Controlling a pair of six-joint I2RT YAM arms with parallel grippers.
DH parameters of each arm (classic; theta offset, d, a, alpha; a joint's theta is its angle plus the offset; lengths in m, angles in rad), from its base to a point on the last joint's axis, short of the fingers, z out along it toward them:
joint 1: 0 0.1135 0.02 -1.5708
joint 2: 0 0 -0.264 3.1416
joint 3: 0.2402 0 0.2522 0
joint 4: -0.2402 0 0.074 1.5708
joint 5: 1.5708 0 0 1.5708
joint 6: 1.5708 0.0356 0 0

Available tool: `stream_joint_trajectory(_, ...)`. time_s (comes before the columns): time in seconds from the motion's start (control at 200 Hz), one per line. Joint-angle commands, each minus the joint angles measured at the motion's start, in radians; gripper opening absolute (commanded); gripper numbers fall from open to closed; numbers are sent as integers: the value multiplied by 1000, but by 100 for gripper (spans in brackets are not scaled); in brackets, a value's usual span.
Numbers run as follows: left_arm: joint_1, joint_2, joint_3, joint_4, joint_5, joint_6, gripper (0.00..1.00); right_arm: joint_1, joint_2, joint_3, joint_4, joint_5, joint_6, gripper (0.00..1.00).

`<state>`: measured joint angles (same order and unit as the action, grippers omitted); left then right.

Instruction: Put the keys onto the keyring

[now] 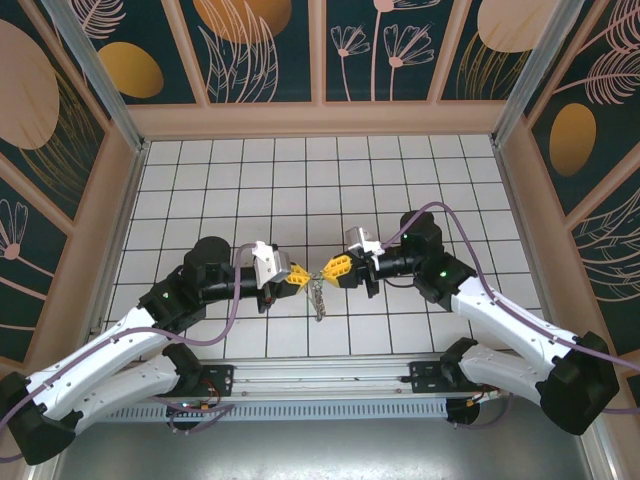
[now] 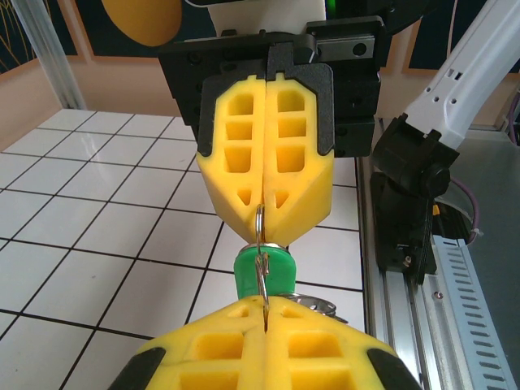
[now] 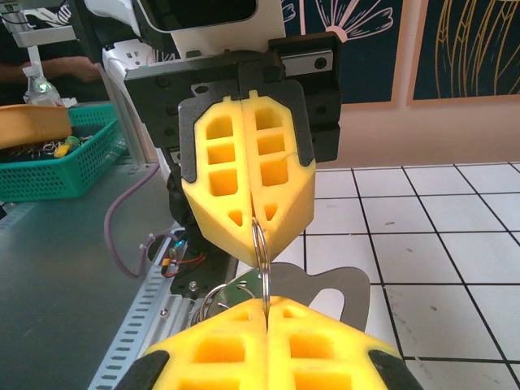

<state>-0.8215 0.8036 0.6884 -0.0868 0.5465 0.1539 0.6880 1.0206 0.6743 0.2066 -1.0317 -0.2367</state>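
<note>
My two grippers meet tip to tip above the tiled floor, the left gripper and the right gripper. Both are shut on the same thin silvery ring of the keyring, which spans the small gap between them. In the left wrist view my left gripper pinches the ring's near edge and the right gripper its far edge. The keys' green head hangs on the ring just behind it. In the right wrist view the ring runs from my right gripper to the left gripper. Metal bits dangle below.
A flat grey metal tag and smaller rings hang under the ring. The aluminium rail runs along the near edge. Low walls enclose the tiled floor. A green basket stands off the table.
</note>
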Motion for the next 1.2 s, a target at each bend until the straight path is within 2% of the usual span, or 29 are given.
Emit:
stream_joint_trajectory(0.0, -6, 6, 36, 16, 31, 19, 0, -4, 12, 41, 33, -31, 15, 0)
stream_joint_trajectory(0.806, -6, 17, 36, 24, 30, 24, 0, 25, 40, 65, -33, -41, -25, 0)
stream_joint_trajectory(1.196, -6, 34, 45, 15, 29, 20, 0, 74, 19, 82, -81, 39, -81, 0)
